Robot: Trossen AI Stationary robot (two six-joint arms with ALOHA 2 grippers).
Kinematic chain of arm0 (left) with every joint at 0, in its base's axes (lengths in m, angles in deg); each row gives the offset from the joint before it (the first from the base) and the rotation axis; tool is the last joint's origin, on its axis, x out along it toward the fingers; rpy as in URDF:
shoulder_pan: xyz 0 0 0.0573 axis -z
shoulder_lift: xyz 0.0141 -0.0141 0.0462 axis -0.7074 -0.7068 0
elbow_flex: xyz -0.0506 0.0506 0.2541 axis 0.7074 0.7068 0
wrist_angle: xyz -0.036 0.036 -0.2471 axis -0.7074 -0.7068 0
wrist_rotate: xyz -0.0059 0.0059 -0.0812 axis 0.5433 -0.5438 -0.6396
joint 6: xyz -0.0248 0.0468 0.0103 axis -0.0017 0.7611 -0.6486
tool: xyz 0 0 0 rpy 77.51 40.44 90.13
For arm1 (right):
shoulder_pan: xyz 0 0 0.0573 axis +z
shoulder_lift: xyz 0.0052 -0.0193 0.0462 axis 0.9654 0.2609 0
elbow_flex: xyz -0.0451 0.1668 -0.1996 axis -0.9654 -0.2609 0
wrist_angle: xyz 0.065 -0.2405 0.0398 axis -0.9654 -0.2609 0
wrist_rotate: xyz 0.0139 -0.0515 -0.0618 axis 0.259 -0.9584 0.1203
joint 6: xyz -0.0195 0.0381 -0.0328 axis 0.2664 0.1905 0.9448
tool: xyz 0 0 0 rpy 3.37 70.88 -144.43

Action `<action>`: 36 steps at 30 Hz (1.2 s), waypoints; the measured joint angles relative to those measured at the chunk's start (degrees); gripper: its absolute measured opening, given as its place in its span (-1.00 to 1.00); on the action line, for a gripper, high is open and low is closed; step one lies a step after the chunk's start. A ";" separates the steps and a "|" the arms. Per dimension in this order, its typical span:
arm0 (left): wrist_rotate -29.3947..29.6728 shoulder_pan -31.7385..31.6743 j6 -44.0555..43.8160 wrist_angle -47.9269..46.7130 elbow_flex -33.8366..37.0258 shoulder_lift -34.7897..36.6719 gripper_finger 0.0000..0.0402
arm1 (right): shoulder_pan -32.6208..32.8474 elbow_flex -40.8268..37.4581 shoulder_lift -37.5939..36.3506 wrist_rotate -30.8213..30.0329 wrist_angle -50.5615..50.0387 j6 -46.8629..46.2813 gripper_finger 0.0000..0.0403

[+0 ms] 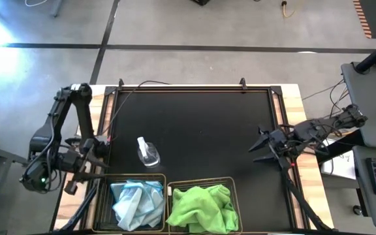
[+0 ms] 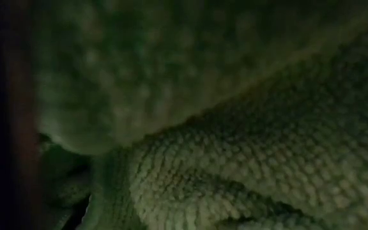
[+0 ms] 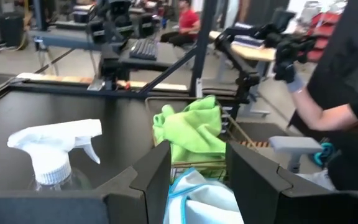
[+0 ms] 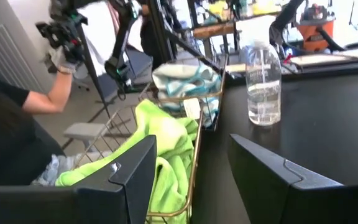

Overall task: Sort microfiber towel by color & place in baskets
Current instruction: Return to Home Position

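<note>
Blue towels [image 1: 136, 203] lie in the left basket [image 1: 104, 199], green towels [image 1: 201, 207] in the right basket [image 1: 235, 199]; left claw [image 3: 197, 149] and right claw [image 4: 192, 142] hang parted and empty near opposite desk [image 1: 201, 130] edges, so I judge homing remains, needing only clear retraction.

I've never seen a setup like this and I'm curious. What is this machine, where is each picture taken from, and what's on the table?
This is a robot with two dark arms at a black table. One picture looks straight down; two come from cameras on the arms' wrists; the fourth, at table height, is filled by green cloth close to the lens. On the table stand a clear spray bottle and two wire baskets: the left basket holds pale blue towels, the right basket lime green towels. The left gripper and right gripper are open, holding nothing, at the table's sides.
</note>
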 joint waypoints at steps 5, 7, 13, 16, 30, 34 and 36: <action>2.75 4.64 0.45 0.04 2.49 2.89 -0.31 | 0.00 -4.88 -5.29 -0.37 3.02 -0.01 -0.05; 3.55 5.63 0.45 0.11 3.81 3.76 -0.31 | 0.00 -6.58 -7.23 -1.53 3.86 -0.38 -0.05; 3.72 6.44 -0.33 0.82 7.60 5.86 -0.31 | 0.00 -10.48 -12.15 -3.38 4.05 -2.17 -0.05; 2.86 6.44 -1.98 0.94 9.36 6.94 -0.31 | 0.00 -12.32 -14.48 -2.93 4.05 -2.12 -0.05; 1.44 8.24 -1.84 11.03 17.88 10.82 -0.31 | 0.00 -18.83 -22.80 -2.78 5.44 -2.16 -0.05; 0.34 8.40 3.60 19.56 20.62 10.94 -0.31 | 0.00 -18.97 -22.41 -2.88 5.45 -2.17 -0.05; -1.98 8.40 7.68 25.44 22.27 10.88 -0.31 | 0.00 -18.99 -22.41 -2.91 5.40 -2.17 -0.05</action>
